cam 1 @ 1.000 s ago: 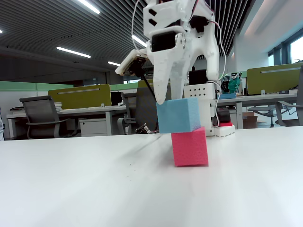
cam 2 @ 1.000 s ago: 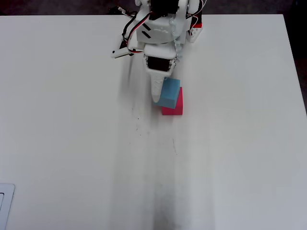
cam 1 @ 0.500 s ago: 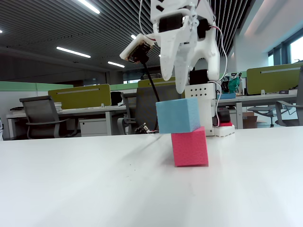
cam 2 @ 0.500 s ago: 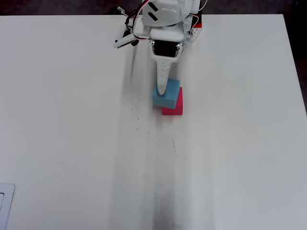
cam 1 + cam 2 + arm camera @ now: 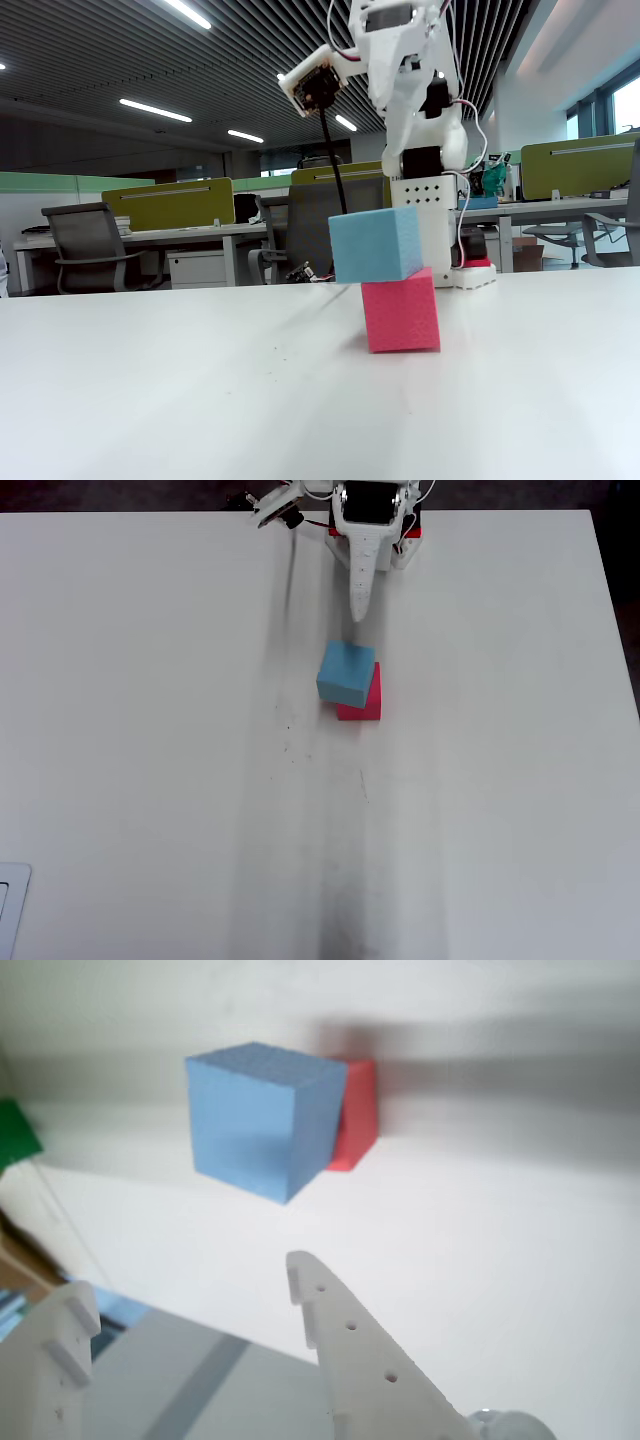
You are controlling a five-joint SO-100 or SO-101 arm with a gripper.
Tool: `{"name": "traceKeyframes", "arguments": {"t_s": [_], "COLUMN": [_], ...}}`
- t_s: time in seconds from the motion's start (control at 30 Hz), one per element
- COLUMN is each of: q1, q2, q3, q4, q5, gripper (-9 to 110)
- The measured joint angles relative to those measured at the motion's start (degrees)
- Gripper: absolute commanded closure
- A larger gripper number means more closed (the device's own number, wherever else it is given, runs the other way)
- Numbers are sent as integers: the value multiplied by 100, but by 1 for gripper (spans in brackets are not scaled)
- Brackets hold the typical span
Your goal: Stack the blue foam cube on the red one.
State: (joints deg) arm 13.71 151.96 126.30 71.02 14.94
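The light sky-blue foam cube (image 5: 376, 243) sits on top of the pinkish-red foam cube (image 5: 401, 311), and both stand on the white counter (image 5: 200, 380). The stack is not straight: in the fixed view the blue cube hangs over the left side of the red one, and in the overhead view the blue cube (image 5: 347, 673) covers most of the red cube (image 5: 367, 706), so only a strip shows on the right and lower sides.

The white two-finger claw (image 5: 180, 1295) is empty, with a clear gap between the two fingers and nothing between them. In the wrist view the blue cube (image 5: 260, 1120) lies ahead of the claw and apart from it, with the red cube (image 5: 356, 1118) partly hidden behind it. In the overhead view the claw (image 5: 360, 605) points toward the stack from the arm's base (image 5: 372, 510) and its tip is near the blue cube but not touching.

I judge the stacking is done, and what remains is to bring the arm back toward the off-centre blue cube. The counter is bare on all sides of the stack, so there is much room. The risk is the overhang: a small push could slide the blue cube off.
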Motion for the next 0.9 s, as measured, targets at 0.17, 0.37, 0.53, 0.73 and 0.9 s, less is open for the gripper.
{"name": "traceKeyframes", "arguments": {"t_s": [0.17,0.37,0.53,0.73,0.9], "q1": [193,193,202,114,79], "q2": [712,1837,2619,2997,3023], "q3": [615,1644,2496,2988,3278], "q4": [-70,-352,-624,-756,-1037], "q5": [0,0,0,0,0], "gripper": [82,83,86,86,86]}}
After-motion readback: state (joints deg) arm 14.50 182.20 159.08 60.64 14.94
